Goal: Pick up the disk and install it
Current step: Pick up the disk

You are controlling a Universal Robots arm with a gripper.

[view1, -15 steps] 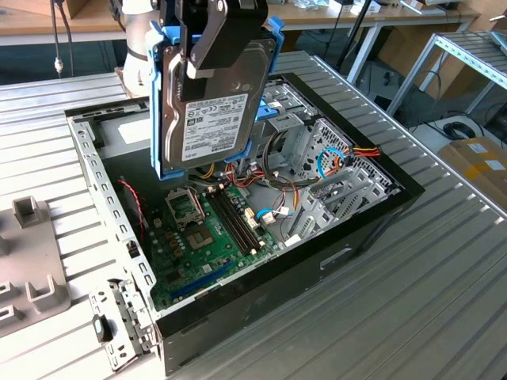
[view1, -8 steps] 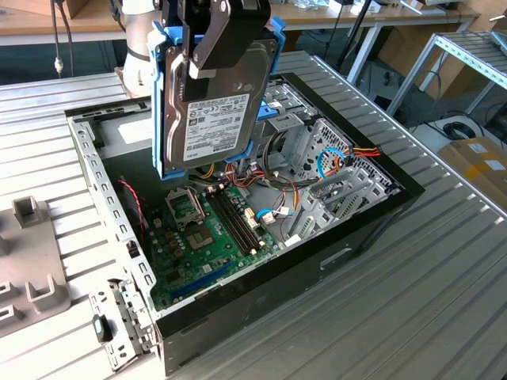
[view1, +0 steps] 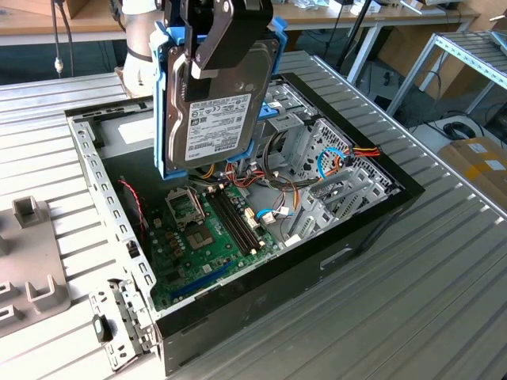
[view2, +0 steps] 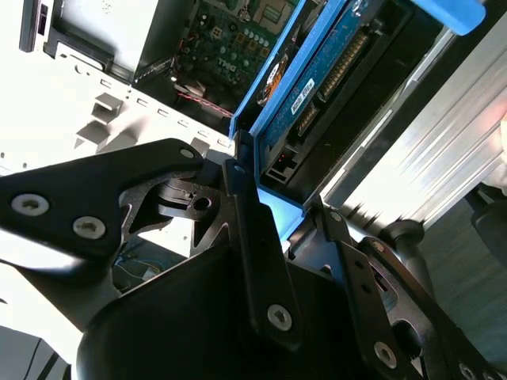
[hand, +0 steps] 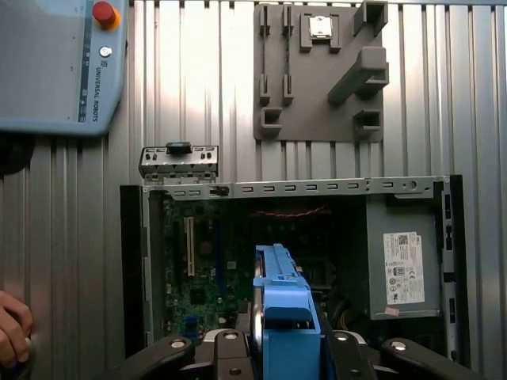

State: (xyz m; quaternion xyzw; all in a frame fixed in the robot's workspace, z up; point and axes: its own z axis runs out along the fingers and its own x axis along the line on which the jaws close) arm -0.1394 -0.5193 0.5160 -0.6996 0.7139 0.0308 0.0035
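Pincer [view1: 214,63] is clamped on the upper end of the disk [view1: 218,119], one finger on each broad face. The disk hangs in the air above the middle of the open computer case [view1: 103,182], touching nothing inside it. Its long axis is near vertical, slightly tilted. The labelled face looks toward the exterior camera, and the lower short edge points down at the motherboard [view1: 206,229].

Hazards, as judged:
- Loose cables [view1: 277,186] inside the case, just below the disk, could snag its blue carrier frame.
- A grip at one end only may let the disk swing or slip.
- A skewed descent could strike the motherboard.
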